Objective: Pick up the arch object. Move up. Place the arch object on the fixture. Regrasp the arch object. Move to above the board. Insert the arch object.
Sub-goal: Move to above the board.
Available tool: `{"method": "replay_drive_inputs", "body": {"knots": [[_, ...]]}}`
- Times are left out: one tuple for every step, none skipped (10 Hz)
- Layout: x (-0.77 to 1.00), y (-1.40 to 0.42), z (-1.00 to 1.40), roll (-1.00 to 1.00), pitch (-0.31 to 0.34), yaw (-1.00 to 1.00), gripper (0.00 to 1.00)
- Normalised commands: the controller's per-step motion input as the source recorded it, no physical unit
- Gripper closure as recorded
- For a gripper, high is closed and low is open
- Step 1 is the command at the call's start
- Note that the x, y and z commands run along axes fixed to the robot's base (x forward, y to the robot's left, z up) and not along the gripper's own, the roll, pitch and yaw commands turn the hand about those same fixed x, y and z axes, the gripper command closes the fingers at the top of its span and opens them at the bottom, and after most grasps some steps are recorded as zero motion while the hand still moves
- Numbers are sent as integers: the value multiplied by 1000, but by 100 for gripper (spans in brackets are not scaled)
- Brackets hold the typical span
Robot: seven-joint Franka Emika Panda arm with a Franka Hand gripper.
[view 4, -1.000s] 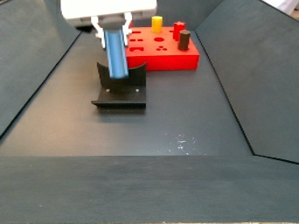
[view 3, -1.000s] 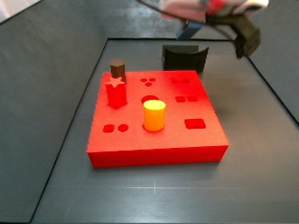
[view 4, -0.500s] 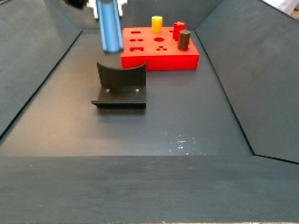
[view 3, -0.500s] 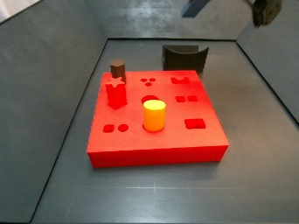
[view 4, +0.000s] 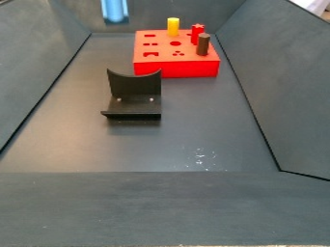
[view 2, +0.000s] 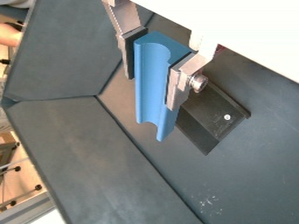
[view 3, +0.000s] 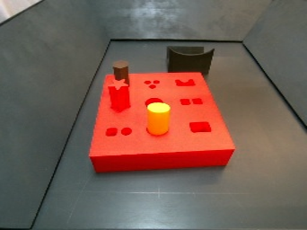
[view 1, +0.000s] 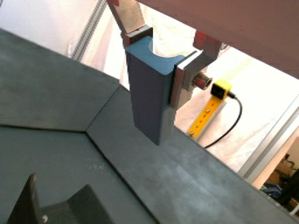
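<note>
The slate blue-grey elongated arch object (view 2: 155,86) is gripped between the 2 flat silver fingers (view 2: 179,80) of the gripper (view 2: 152,66), the jaws being closed on its upper part while its lower end hangs free below them. In both wrist views the piece is seen lengthwise, held clear of the dark floor; the same piece (view 1: 149,92) and gripper (view 1: 158,66) are seen against the floor's corner and a bright background with a yellow bar and a black cable.

In a wrist view the dark, almost black fixture (view 2: 212,119) is seen beneath and just behind the hanging piece, apart from it. In a side view only the lower tip of the blue piece (view 4: 115,10) is visible at the upper edge of the frame, high above the floor and well above the dark L-shaped fixture (view 4: 133,95); the gripper itself is cut off there.

The large flat bright red board (view 3: 160,121) lies on the floor, with the fixture (view 3: 189,59) standing just behind it. On the board stand a yellow cylinder (view 3: 157,118), a red star-shaped peg (view 3: 118,93) and a brown cylinder (view 3: 121,70). Shaped holes are visible in the board's top face. In a side view the board (view 4: 176,55) is seen beyond the fixture, apart from it.
</note>
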Motion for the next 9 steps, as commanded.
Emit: {"method": "replay_drive_inputs", "body": {"knots": [[68, -42, 936, -50, 112, 64, 100], [63, -38, 828, -53, 116, 68, 100], [44, -31, 616, -56, 125, 74, 100], [31, -20, 403, -63, 126, 84, 100], [27, -16, 244, -68, 125, 90, 100], [-766, -1000, 131, -1000, -102, -118, 100], [-773, -1000, 103, -1000, -112, -119, 100], [-840, -1000, 115, -1000, -147, -123, 100], [-865, -1000, 99, -1000, -163, -124, 100]]}}
